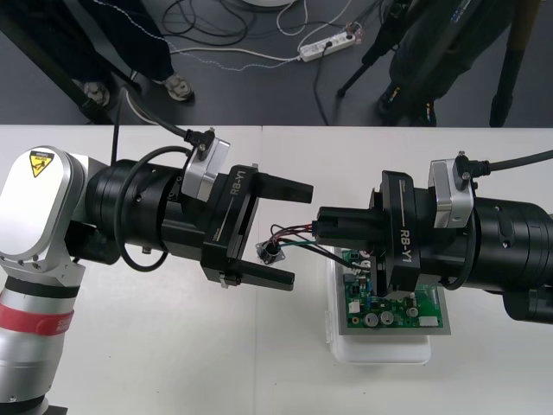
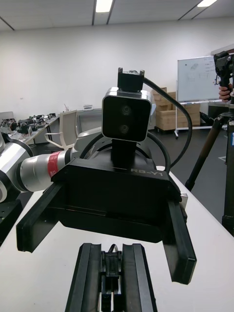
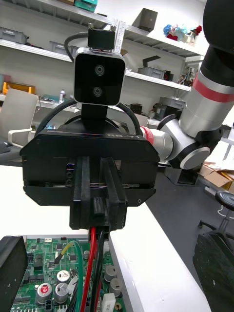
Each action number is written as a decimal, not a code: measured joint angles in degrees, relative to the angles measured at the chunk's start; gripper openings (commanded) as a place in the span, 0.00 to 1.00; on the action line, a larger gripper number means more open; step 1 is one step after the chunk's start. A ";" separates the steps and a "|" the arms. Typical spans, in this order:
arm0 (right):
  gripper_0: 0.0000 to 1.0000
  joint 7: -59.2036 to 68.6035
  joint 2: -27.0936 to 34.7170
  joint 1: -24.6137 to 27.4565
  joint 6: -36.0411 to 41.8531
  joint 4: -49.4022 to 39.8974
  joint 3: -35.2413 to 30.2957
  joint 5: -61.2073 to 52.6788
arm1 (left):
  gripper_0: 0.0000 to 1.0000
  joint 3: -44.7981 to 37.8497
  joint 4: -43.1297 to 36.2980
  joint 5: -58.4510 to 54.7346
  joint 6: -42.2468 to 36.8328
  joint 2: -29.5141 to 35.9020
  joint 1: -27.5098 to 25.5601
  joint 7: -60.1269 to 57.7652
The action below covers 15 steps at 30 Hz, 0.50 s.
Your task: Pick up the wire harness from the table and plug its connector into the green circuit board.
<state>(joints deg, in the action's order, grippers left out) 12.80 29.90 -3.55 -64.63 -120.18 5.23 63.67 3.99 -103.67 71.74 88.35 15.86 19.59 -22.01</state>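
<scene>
The right tool [image 1: 321,226] is clamped on the wire harness [image 3: 92,248] at its small black plug [image 3: 97,207], holding it raised by the left side of the green circuit board [image 1: 393,309]. Thin red, black and green wires trail down past the board's silvery round-topped components. The left tool [image 1: 301,236] stands close in front, its black fingers [image 1: 268,278] spread wide, and the round flanged metal socket [image 1: 270,252] hangs below them. The board rests on a white base [image 1: 380,353] on the plain light bench [image 1: 173,363]. Dark floor [image 1: 259,86] strewn with cables runs beyond the far edge.
</scene>
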 measured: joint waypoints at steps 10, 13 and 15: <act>0.00 0.00 -0.02 0.00 -0.03 0.02 0.00 0.00 | 0.63 0.42 0.00 -0.06 0.00 0.01 0.00 0.00; 0.00 0.01 -0.02 0.00 -0.03 0.02 0.00 0.00 | 0.39 0.42 0.00 -0.07 0.00 0.01 0.00 0.00; 0.00 0.01 -0.02 0.00 -0.03 0.02 0.00 0.00 | 0.12 0.42 0.01 -0.08 0.00 0.01 0.00 0.00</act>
<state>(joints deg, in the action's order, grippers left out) 12.80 29.88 -3.55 -64.66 -120.16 5.23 63.66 4.41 -103.67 71.65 88.35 15.86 19.59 -22.01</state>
